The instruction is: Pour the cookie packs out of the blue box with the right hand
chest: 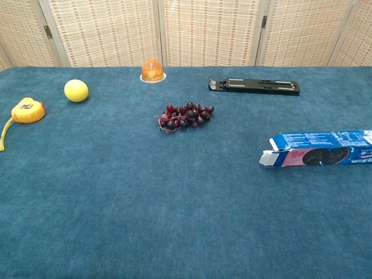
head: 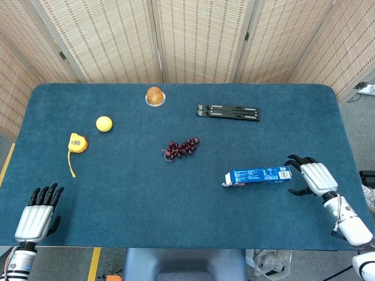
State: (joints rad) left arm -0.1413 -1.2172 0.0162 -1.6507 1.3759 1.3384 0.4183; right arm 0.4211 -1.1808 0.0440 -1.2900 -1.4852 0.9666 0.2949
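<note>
The blue cookie box (head: 256, 175) lies flat on the table right of centre, its open flap end pointing left; in the chest view the blue box (chest: 318, 149) runs off the right edge. No cookie packs show outside it. My right hand (head: 312, 175) hovers just beyond the box's right end, fingers spread towards it, holding nothing; whether it touches the box I cannot tell. My left hand (head: 38, 213) hovers open at the table's near left corner. Neither hand appears in the chest view.
A bunch of dark grapes (head: 181, 147) lies at mid-table. A black folded stand (head: 228, 112) sits behind the box. At the far left are a yellow ball (head: 104, 123) and a yellow tape measure (head: 77, 144); an orange jelly cup (head: 154, 95) stands at the back.
</note>
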